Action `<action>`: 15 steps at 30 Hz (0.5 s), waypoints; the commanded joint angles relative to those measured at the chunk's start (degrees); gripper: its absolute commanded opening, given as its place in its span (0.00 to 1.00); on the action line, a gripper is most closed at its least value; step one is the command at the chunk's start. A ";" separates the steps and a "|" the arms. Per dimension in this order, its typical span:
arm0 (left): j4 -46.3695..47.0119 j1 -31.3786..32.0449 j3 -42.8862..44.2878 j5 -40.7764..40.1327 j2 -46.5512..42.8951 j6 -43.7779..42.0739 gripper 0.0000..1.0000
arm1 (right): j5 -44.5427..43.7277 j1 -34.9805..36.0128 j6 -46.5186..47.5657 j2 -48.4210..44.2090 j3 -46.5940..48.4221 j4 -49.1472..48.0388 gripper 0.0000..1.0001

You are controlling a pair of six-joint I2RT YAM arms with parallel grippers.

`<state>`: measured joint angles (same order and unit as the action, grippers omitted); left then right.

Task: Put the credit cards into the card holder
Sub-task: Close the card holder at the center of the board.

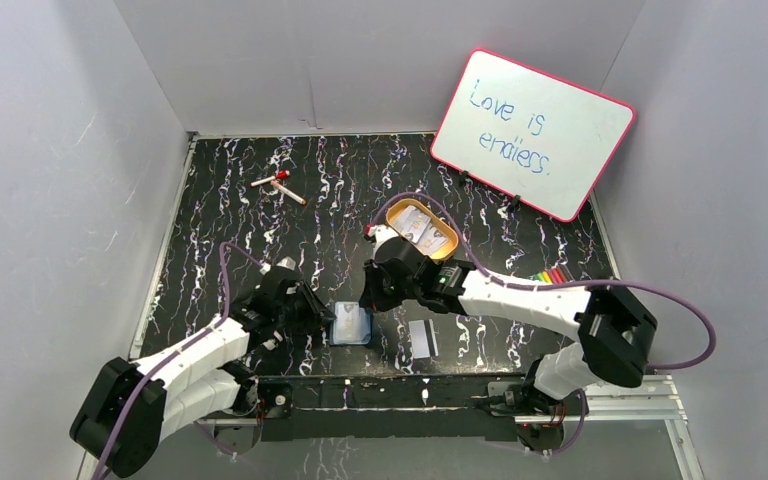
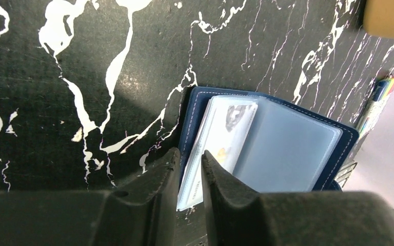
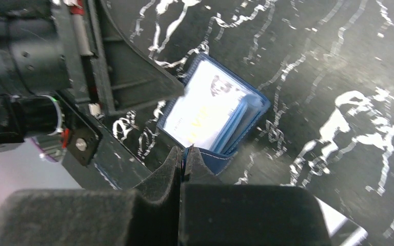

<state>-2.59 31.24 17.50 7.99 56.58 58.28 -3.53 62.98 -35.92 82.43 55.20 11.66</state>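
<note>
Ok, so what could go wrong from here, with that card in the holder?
1. The card sits fully in the card holder. If it is pushed further, it may jam or buckle against the pocket.
2. The left gripper straddles only the card holder's edge, so the holder could slip or twist.
3. The right gripper pinches just the cover's edge, so the card holder might swivel or pull free.
</note>
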 commanded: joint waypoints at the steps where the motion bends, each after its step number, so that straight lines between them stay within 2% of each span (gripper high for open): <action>1: 1.62 0.22 -1.74 2.07 -0.36 0.04 0.18 | 5.74 -0.05 -2.83 2.09 -1.39 -12.42 0.00; 9: 0.94 0.22 -3.54 1.24 -2.92 1.12 0.09 | 12.03 -0.06 -5.51 7.61 -2.44 -22.34 0.00; 15: -2.85 0.22 -3.83 -1.53 -6.18 1.88 0.09 | 15.44 -0.06 -6.92 12.44 -2.98 -28.15 0.00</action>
<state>-2.15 31.27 14.28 8.32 52.90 59.42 8.34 62.98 -41.87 92.53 52.69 -10.33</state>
